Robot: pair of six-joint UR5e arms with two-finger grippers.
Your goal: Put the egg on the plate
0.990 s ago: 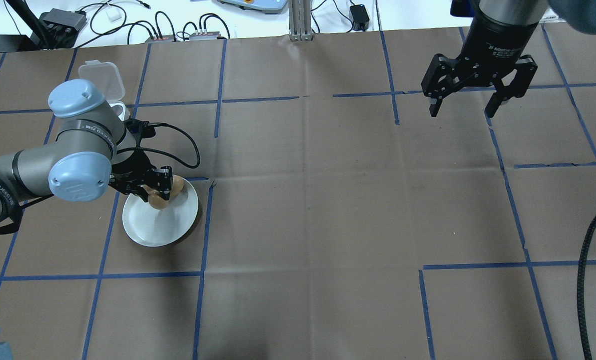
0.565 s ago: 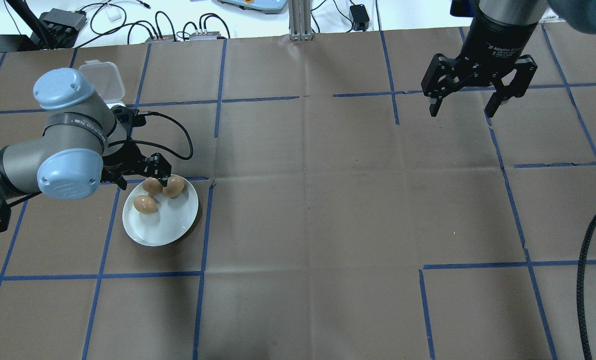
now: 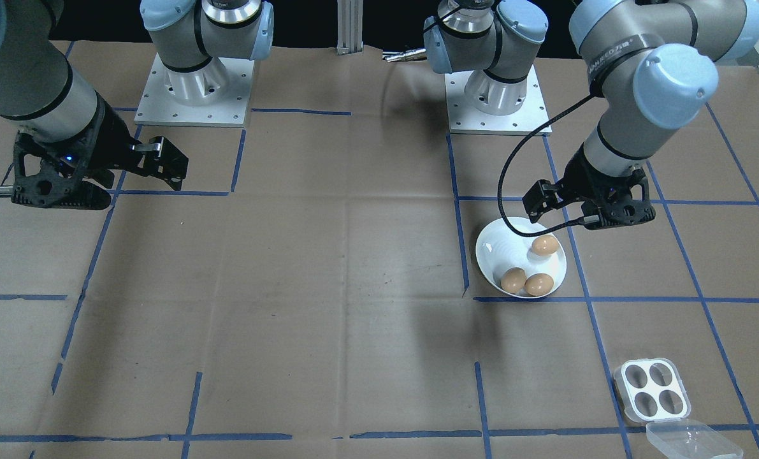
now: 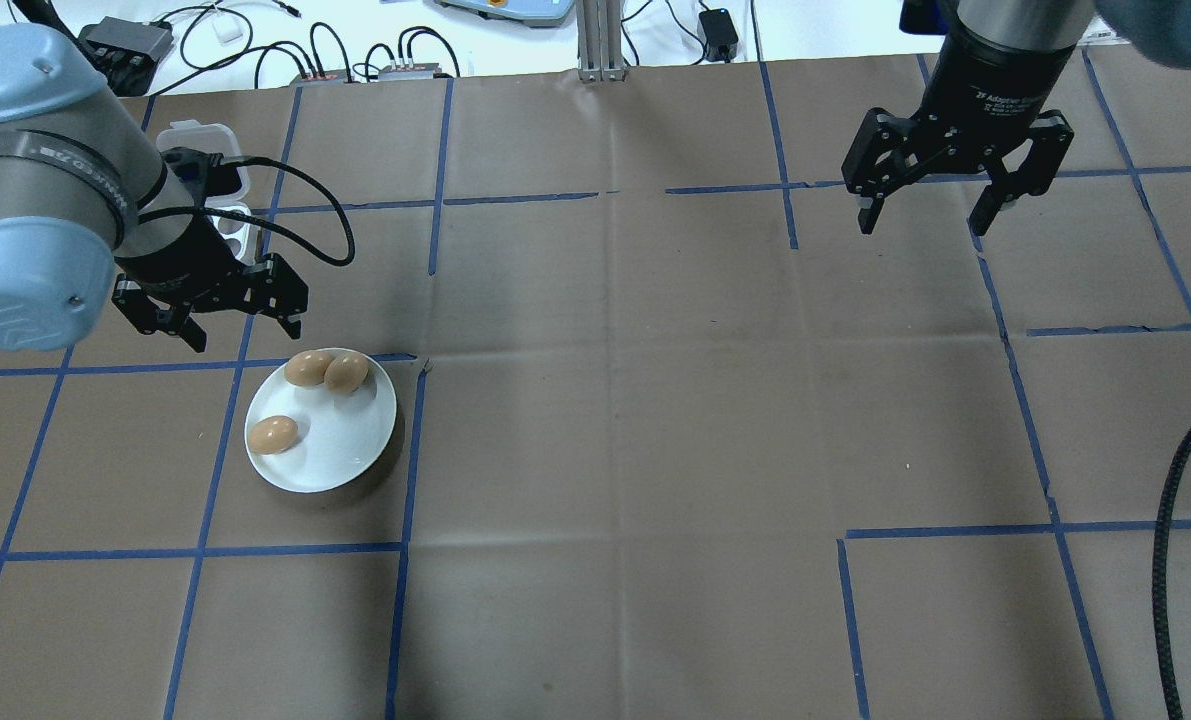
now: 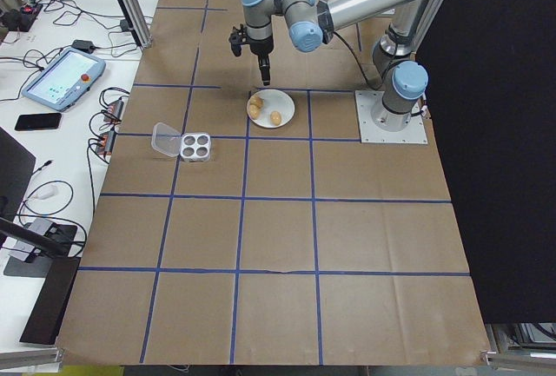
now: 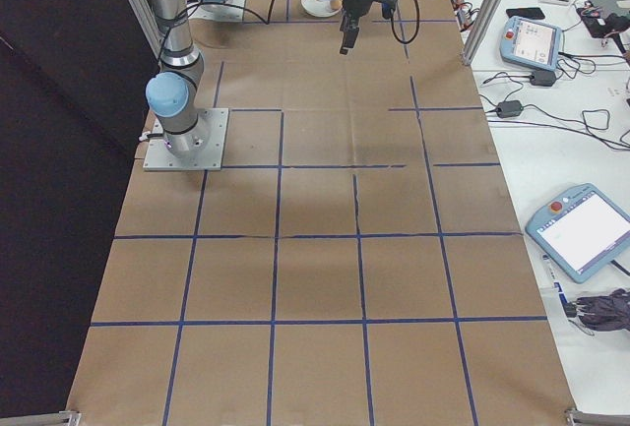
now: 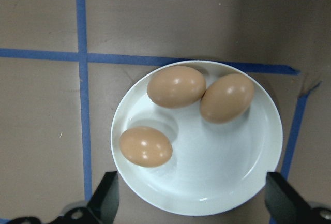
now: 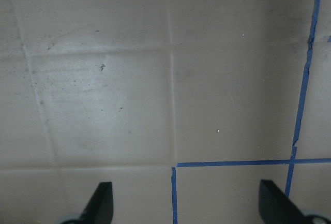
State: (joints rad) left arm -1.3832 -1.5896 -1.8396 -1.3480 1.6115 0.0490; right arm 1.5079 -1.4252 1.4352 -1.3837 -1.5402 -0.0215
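Brown eggs (image 4: 273, 434) rest on plate (image 4: 350, 460); left end effector (image 4: 217, 312) open, empty; a low pass could roll them off.

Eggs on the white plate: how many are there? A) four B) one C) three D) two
C: three brown eggs lie on the plate, two touching at the far rim and one apart. The left claw hangs open and empty beside it.

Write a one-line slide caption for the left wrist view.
Three brown eggs rest on the white plate, two touching and one apart, seen between the open left gripper fingers.
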